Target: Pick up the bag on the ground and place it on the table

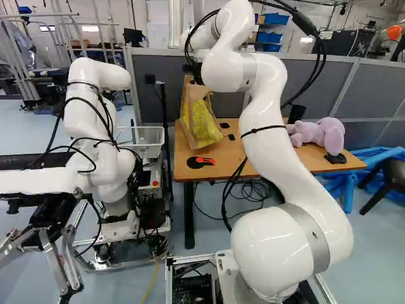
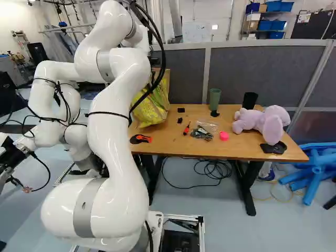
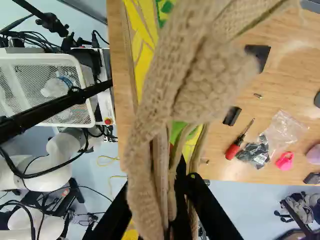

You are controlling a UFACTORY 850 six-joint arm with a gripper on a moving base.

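The tan bag with a yellow and green print [image 1: 201, 123] hangs upright at the left end of the wooden table [image 2: 226, 151]; in the right base view part of the bag [image 2: 152, 107] is behind the arm and its cables. Its lower end is over the tabletop, but whether it rests there I cannot tell. In the wrist view my gripper [image 3: 178, 207] is shut on the bag's woven handles, and the bag [image 3: 172, 95] spreads out ahead of the fingers. The base views do not show the fingertips, which the arm hides.
An orange-and-black tool [image 1: 201, 162], a screwdriver [image 3: 239, 142], a pink item [image 2: 224, 136], a green cup [image 2: 214, 98] and a purple plush toy [image 2: 262, 121] are on the table. Grey partitions stand behind. Another robot [image 1: 95, 126] and a white basket [image 3: 45, 90] stand to the left.
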